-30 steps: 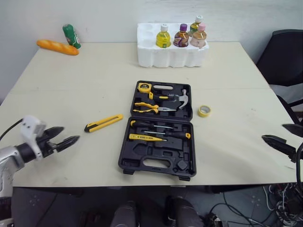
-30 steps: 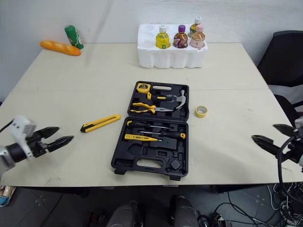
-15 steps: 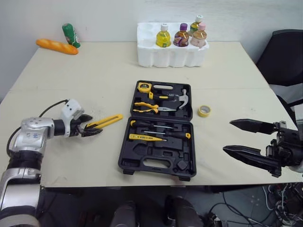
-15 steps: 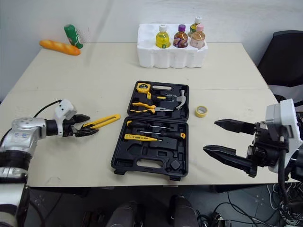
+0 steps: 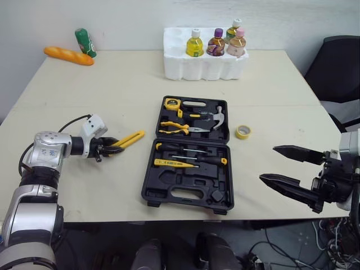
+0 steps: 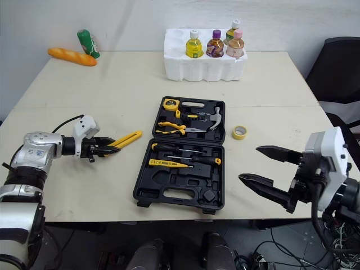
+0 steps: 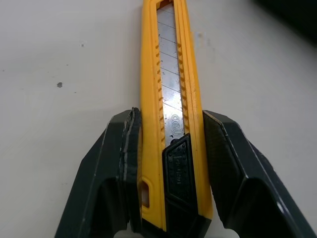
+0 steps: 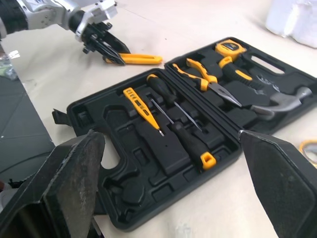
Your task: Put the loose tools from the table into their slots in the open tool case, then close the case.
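Now the yellow utility knife (image 5: 128,138) lies on the table (image 5: 84,90) just left of the open tool case (image 5: 185,185). Its rear end is clamped between the two fingers of the left gripper (image 5: 112,146), and its blade end points toward the case. A yellow tape roll (image 5: 243,131) sits just right of the case's far half. The right gripper (image 5: 268,163) hovers by the near right edge, spread wide and holding nothing.

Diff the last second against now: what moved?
The left end effector swung in from the table's near-left edge and closed on the utility knife at its handle end. The right end effector came in from the right, wide open, beside the tool case. The case and the tape roll stayed put.
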{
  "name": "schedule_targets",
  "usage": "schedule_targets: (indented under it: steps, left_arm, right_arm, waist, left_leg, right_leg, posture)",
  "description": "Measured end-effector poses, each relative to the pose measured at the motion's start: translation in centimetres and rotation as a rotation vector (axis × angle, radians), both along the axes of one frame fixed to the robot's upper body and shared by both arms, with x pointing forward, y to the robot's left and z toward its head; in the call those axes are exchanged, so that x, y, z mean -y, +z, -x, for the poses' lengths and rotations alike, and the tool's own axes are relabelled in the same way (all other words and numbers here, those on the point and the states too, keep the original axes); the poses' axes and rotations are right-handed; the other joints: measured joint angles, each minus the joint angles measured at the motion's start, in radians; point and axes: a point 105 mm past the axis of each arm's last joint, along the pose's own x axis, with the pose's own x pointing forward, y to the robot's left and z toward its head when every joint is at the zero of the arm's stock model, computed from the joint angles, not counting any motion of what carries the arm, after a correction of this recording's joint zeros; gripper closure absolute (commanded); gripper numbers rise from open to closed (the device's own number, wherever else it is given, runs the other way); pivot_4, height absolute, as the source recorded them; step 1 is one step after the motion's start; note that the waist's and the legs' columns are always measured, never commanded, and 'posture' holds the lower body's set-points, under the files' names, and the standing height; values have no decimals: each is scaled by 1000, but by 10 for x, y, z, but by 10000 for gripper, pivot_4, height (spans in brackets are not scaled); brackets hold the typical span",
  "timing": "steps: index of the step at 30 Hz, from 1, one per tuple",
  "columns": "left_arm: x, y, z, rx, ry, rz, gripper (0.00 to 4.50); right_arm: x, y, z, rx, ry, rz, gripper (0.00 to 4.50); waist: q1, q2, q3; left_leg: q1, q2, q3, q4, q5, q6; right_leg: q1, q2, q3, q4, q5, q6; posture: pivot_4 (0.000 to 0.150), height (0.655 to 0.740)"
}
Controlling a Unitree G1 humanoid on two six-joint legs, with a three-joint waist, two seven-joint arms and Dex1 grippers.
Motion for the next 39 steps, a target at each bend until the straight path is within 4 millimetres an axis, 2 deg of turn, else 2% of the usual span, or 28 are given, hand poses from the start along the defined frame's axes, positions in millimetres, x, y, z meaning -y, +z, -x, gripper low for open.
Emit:
schedule_targets:
  steps: [2,5,7,11,17,22,26,28,29,32,33,37,39]
  left_arm:
    - [11,20,3,13,-67,18,31642]
    - [47,59,16,73,-264,43,31642]
    - [75,71,33,81,-428,-1,31642]
    - [126,52,61,-8,-673,-54,31642]
    - [170,27,72,-93,-789,-84,31642]
    - [174,10,72,-121,-794,-170,31642]
    - [176,4,69,-113,-782,-189,31642]
    - [180,2,66,-111,-768,-171,21348]
    - [184,2,66,-116,-761,-155,18343]
    - [189,1,65,-149,-735,-109,3835]
    - [187,3,66,-142,-738,-118,588]
    - [175,10,63,-109,-742,-167,588]
    - [177,20,63,-80,-767,-131,588]
  right_arm:
    - [4,-6,2,-29,-20,5,0]
    - [9,-19,8,-100,-33,15,0]
    - [9,-28,16,-152,-29,-6,0]
    - [8,-38,25,-182,-46,-20,0]
    - [4,-40,40,-180,-60,-61,0]
    - [3,-46,48,-185,-108,-64,0]
    - [7,-46,48,-158,-148,-48,0]
    - [9,-46,47,-141,-168,-40,0]
    - [9,-46,46,-136,-171,-37,0]
    - [11,-47,46,-133,-180,-28,0]
    - [11,-47,46,-134,-183,-25,0]
    - [12,-49,48,-148,-187,-22,0]
    - [12,-50,49,-153,-185,-20,0]
  waist:
    - [-1,-4,2]
    - [4,-5,3]
    - [2,-5,3]
    - [0,-5,3]
    - [1,-5,3]
    - [0,-5,3]
    - [2,-5,3]
    - [3,-5,3]
    - [4,-5,3]
    - [3,-5,3]
    - [2,-5,3]
    - [-1,-5,3]
    - [1,-5,3]
  left_leg:
    - [-1,1,0,0,0,-1]
    - [-2,-1,-2,1,1,0]
    - [-1,-1,-1,1,1,1]
    - [1,-1,-1,1,1,2]
    - [1,1,-3,1,2,-1]
    - [1,1,-3,1,2,-1]
    - [1,0,-3,1,2,0]
    - [1,0,-3,1,1,1]
    - [1,0,-3,1,1,1]
    - [1,0,-4,1,1,2]
    - [1,0,-4,1,1,2]
    - [2,1,-3,1,1,1]
    - [1,1,-4,1,2,1]
  right_leg:
    - [0,1,0,1,0,0]
    - [0,1,0,3,0,0]
    - [2,2,0,2,0,0]
    - [4,3,2,-4,1,2]
    - [4,3,3,-3,1,1]
    - [4,3,4,-3,0,1]
    - [4,2,4,-3,0,1]
    - [4,1,3,-3,0,1]
    - [4,1,3,-3,0,1]
    - [4,1,3,-3,0,1]
    - [4,1,3,-3,0,1]
    - [4,1,4,-3,0,1]
    - [4,1,3,-3,0,0]
  posture:
    - [1500,7367]
    - [1500,7367]
    - [1500,7367]
    - [1500,7367]
    - [1500,7367]
    - [1500,7367]
    - [1500,7367]
    - [1500,7367]
    - [1500,7367]
    - [1500,7367]
    - [1500,7367]
    - [1500,7367]
    - [1500,7367]
